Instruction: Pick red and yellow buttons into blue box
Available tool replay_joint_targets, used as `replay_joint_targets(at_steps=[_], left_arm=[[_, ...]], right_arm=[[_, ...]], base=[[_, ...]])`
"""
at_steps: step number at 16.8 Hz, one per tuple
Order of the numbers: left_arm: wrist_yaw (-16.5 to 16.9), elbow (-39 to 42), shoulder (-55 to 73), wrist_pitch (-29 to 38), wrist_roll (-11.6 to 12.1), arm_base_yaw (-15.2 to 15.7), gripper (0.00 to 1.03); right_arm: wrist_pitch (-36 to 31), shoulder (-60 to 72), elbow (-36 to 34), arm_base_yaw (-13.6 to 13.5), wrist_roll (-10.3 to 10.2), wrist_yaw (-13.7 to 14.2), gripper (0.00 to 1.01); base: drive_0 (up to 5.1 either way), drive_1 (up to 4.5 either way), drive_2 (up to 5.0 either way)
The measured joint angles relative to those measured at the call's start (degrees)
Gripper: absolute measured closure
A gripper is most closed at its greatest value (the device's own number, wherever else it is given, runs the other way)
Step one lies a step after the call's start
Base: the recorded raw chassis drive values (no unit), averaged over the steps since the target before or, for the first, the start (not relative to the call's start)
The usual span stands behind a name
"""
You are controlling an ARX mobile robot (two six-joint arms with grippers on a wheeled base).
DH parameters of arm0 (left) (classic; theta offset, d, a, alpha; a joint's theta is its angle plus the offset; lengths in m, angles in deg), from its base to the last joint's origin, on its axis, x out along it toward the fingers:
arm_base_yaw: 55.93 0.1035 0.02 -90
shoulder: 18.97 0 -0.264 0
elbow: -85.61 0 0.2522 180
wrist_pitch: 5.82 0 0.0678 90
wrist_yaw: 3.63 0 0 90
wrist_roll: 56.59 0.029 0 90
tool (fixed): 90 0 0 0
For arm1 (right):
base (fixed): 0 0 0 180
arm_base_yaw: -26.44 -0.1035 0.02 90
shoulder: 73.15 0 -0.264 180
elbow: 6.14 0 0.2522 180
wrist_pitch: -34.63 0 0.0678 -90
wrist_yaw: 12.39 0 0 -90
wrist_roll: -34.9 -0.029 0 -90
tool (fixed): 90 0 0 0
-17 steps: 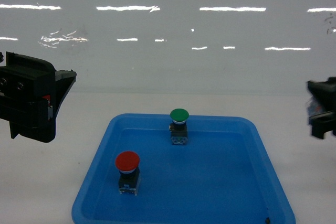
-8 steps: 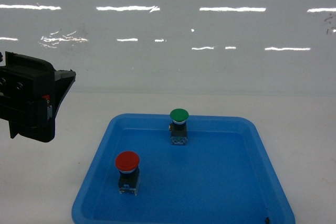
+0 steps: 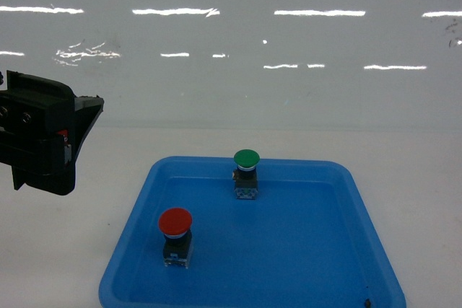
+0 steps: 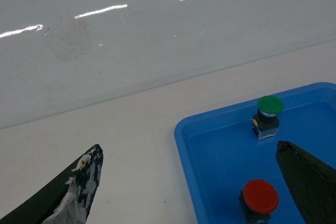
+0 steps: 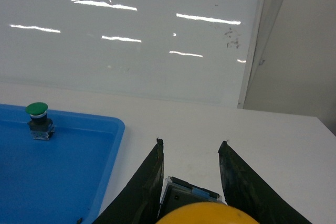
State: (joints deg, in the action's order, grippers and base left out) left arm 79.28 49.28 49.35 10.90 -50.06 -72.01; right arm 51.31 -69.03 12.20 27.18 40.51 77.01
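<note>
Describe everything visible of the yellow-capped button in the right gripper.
Only the right wrist view shows the yellow domed-cap push button. The top arc of its smooth, plastic-looking cap sits at the frame's bottom edge, with a dark-and-clear blocky base showing behind it. It sits between the right gripper's two dark fingers, which close against it, above the white table.

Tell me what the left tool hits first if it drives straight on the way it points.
Probably the blue tray's far left corner or the white table just before it; the red button lies right of centre. Depth is unclear.
</note>
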Motion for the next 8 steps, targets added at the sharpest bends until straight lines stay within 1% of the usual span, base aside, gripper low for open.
replay_joint_targets(at_steps=[2, 4, 5, 6, 8], left_arm=[[0.04, -0.07, 0.0, -0.81, -0.02, -0.26, 0.05], [0.37, -0.85, 0.81, -3.13, -0.07, -2.08, 0.05], [1.66, -2.89, 2.93, -4.2, -0.33, -3.15, 0.05], [2.14, -5.14, 5.49, -4.66, -0.55, -3.93, 0.05], [2.05, -10.4, 12.44, -4.9, -0.46, -5.77, 0.05]], right_arm=[[0.02, 0.02, 0.0, 0.0, 0.04, 0.0, 0.72], [0.04, 0.02, 0.0, 0.0, 0.04, 0.13, 0.72], [0.04, 0.02, 0.0, 0.0, 0.04, 0.13, 0.72], [0.02, 0.0, 0.0, 0.0, 0.04, 0.15, 0.72], [0.04, 0.0, 0.0, 0.0, 0.04, 0.15, 0.72]], base=[[0.0, 0.0, 0.0], [0.0, 0.0, 0.0], [0.0, 0.0, 0.0], [0.0, 0.0, 0.0], [0.0, 0.0, 0.0]])
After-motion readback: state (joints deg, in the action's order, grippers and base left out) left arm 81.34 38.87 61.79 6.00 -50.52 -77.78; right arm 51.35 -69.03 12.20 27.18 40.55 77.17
